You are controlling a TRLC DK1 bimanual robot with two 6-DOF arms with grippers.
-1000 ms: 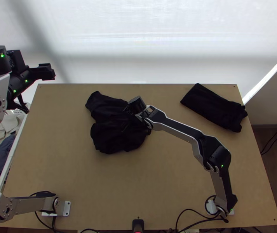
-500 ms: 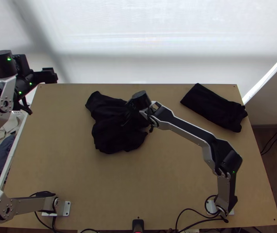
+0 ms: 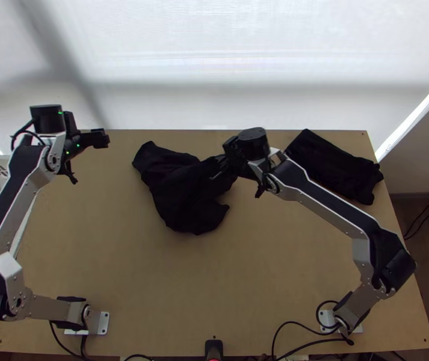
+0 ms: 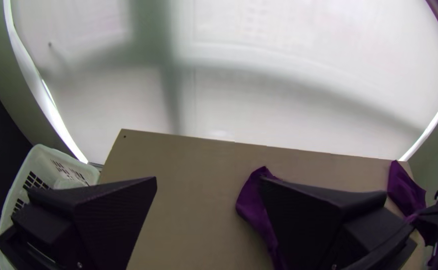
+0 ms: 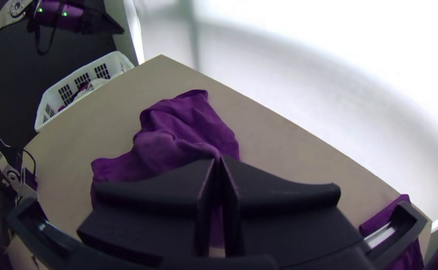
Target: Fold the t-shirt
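My left arm (image 3: 18, 213) and right arm (image 3: 334, 204) have silver-grey metal links with black panels, dark joints and small screws. Green lights (image 3: 77, 145) dot the left wrist. Black cables (image 3: 310, 343) loop near the bases. My left gripper (image 3: 103, 138) and right gripper (image 3: 218, 170) are black, with wedge-shaped fingers (image 4: 298, 215).

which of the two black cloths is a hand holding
The bunched black cloth, pinched in the right hand; the oblong black cloth lies flat, ungripped, by the table's far right corner.
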